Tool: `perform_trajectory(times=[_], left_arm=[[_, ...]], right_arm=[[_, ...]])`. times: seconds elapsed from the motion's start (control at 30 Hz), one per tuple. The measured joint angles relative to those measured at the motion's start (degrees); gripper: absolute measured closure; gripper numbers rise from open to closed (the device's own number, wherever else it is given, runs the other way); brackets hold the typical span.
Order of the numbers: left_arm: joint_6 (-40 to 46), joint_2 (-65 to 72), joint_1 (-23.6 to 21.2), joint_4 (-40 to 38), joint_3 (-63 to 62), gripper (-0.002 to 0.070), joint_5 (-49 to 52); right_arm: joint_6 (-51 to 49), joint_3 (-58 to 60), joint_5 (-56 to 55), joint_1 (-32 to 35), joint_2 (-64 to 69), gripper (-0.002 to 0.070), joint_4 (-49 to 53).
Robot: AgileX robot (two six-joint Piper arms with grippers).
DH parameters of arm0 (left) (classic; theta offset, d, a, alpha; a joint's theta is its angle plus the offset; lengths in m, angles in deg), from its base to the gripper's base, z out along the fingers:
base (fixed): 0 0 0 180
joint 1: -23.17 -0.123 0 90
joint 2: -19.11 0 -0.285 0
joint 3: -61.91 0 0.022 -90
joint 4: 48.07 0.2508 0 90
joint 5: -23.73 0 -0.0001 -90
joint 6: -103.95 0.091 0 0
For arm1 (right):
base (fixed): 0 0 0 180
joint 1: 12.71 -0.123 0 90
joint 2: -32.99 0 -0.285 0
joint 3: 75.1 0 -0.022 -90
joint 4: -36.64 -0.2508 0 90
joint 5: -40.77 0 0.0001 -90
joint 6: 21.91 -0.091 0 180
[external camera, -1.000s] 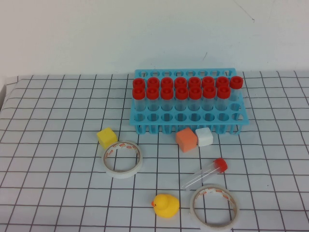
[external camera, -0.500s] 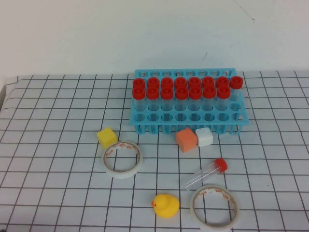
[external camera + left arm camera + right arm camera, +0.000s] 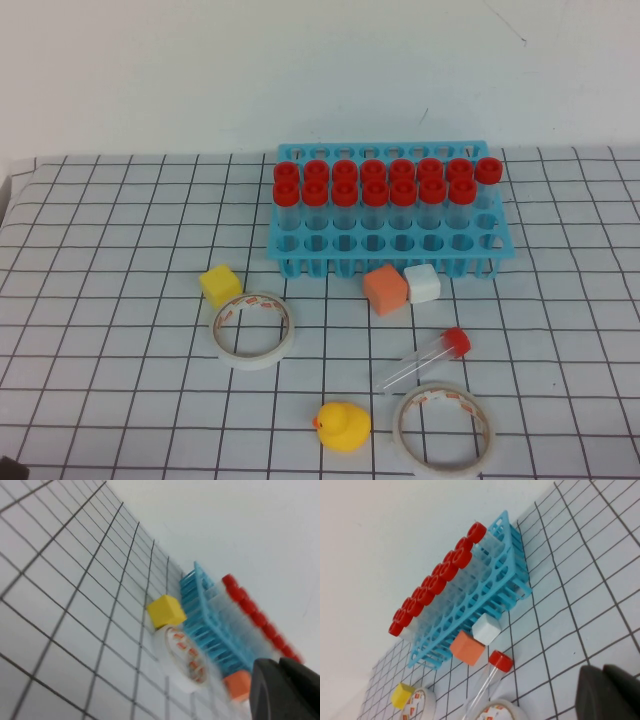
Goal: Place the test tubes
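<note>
On the gridded table (image 3: 100, 250), toward the back, stood a blue rack (image 3: 330, 266) with two rows of red-capped tubes (image 3: 375, 190) upright in it. Left gripper (image 3: 280, 680): fingers pressed together, holding nothing, up over the table's left side, well apart from the rack. Right gripper (image 3: 605, 685): also pressed together and empty, over the near right part of the table, apart from the loose tube. Only the left gripper's tip showed in the high view. Left roll (image 3: 250, 355) of tape lay flat in front of the rack's left end. Right roll (image 3: 443, 398) lay flat at the near edge. Loose tube (image 3: 425, 358) lay on its side between rack and right roll, red cap toward the rack, clear end just beside the roll. Duck (image 3: 343, 425) sat left of the right roll. Orange cube (image 3: 386, 289) and white cube (image 3: 423, 284) were side by side at the rack's front. Yellow cube (image 3: 221, 285) was just beside the left roll.
</note>
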Motion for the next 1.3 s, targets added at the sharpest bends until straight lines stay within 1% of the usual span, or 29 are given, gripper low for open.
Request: perform_trajectory(times=[0.1, 0.23, 0.4, 0.57, 0.63, 0.67, 0.73, 0.8, 0.87, 0.93, 1.2, 1.3], left_arm=[[9.9, 0.0, 0.0, 0.0, -2.2, 0.0677, 4.4], [24.1, 3.4, 0.0, 0.6, -12.1, 0.0677, 16.3], [41.3, 17.3, 0.0, 2.5, -25.5, 0.0677, 33.8], [58.2, 32.2, 0.0, 3.3, -37.3, 0.0677, 41.2], [62.6, 38.2, 0.0, 3.4, -41.4, 0.0676, 42.5], [65.2, 43.5, 0.0, 3.4, -45.8, 0.0676, 43.5], [67.1, 48.9, 0.0, 3.6, -49.9, 0.0676, 45.2], [67.6, 53.2, 0.9, 4.5, -53.3, 0.0677, 46.2], [67.5, 57.3, 3.7, 7.0, -56.3, 0.0676, 46.8], [66.1, 61.0, 8.1, 11.3, -59.2, 0.0676, 46.9], [53.1, 73.2, 28.0, 30.9, -67.6, 0.0676, 46.9], [49.1, 78.5, 33.8, 36.8, -70.7, 0.0676, 46.8]], right_arm=[[-0.1, 0.0, -0.1, 0.0, 0.0, 0.0678, -0.4], [0.2, 0.0, -0.1, 0.0, 0.0, 0.0678, -0.5], [3.3, 0.0, 0.0, 0.0, 0.0, 0.0678, -0.5], [4.9, 0.0, 0.1, 0.0, 0.0, 0.0678, -0.5], [6.0, 0.0, 0.2, 0.0, 0.0, 0.0678, -0.5], [6.5, 0.0, 0.2, 0.0, 0.0, 0.0678, -0.5], [6.7, 0.0, 0.2, 0.0, 0.0, 0.0678, -0.5], [6.8, 0.0, 0.2, 0.0, 0.0, 0.0678, -0.5], [6.9, 0.0, 0.2, 0.0, 0.0, 0.0678, -0.5], [7.0, 0.0, 0.2, 0.0, 0.0, 0.0678, -0.5], [7.0, 0.0, 0.2, 0.0, 0.0, 0.0678, -0.5], [7.0, 0.0, 0.9, 0.0, 0.0, 0.0678, -0.5]])
